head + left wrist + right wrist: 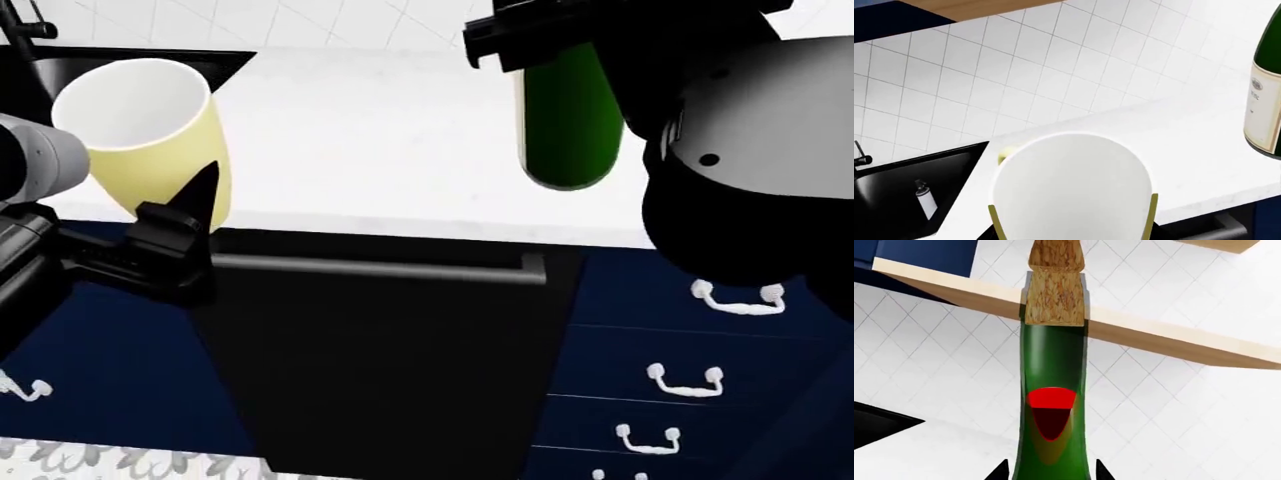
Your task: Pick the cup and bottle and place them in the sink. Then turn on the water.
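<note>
Left hand (180,235) clenches the cup (140,135), light and rigid, by its base at 9 o'clock. Right hand (1047,472) apparently grips the bottle (1053,390) high up, near its neck: heavy, slick, fragile glass. Sink (914,195) waits at 10 o'clock.

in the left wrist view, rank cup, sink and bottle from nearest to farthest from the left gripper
1. cup: held in the left gripper, right at the camera.
2. bottle: beyond the cup, to one side, in the air above the white counter.
3. sink: farthest, black basin off at the opposite edge.
</note>
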Tool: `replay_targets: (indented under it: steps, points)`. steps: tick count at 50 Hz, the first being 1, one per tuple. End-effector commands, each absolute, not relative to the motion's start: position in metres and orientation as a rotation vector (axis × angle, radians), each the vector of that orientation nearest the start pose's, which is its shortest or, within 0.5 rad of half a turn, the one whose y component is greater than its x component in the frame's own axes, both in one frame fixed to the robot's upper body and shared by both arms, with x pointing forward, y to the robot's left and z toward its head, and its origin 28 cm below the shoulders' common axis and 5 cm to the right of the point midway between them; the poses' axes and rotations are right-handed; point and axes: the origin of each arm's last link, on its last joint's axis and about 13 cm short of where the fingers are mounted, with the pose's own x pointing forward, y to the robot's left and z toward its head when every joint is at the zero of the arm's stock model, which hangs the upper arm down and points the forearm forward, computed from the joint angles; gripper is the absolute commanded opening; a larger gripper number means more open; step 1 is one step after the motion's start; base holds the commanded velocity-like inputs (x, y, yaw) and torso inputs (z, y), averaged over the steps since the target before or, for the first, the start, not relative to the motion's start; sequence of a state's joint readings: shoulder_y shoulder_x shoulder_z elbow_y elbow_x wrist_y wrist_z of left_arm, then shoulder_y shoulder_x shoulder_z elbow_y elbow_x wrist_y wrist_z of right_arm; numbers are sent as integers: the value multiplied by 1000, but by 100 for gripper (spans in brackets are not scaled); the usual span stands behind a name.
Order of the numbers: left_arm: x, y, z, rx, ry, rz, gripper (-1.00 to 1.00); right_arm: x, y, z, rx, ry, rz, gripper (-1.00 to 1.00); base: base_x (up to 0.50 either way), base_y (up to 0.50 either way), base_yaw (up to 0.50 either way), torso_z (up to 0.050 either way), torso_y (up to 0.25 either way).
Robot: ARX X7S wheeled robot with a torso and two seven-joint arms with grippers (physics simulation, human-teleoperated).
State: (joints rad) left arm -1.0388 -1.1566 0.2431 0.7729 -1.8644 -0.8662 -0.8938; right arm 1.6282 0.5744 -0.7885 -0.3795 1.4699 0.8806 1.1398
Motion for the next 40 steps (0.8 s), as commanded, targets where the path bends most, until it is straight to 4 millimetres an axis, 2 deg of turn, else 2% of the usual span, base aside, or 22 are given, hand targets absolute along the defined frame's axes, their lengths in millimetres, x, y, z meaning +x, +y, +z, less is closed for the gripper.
replay_targets:
  steps: [1, 40]
  points:
    - [159, 269, 305, 179, -68, -185, -100, 243, -64, 366, -235, -343, -2, -100, -498, -39, 0, 0, 0]
    - [159, 269, 306, 178, -71, -183, -100, 242, -58, 371, -227, -386, 7, -100, -499, -33, 0, 1, 1]
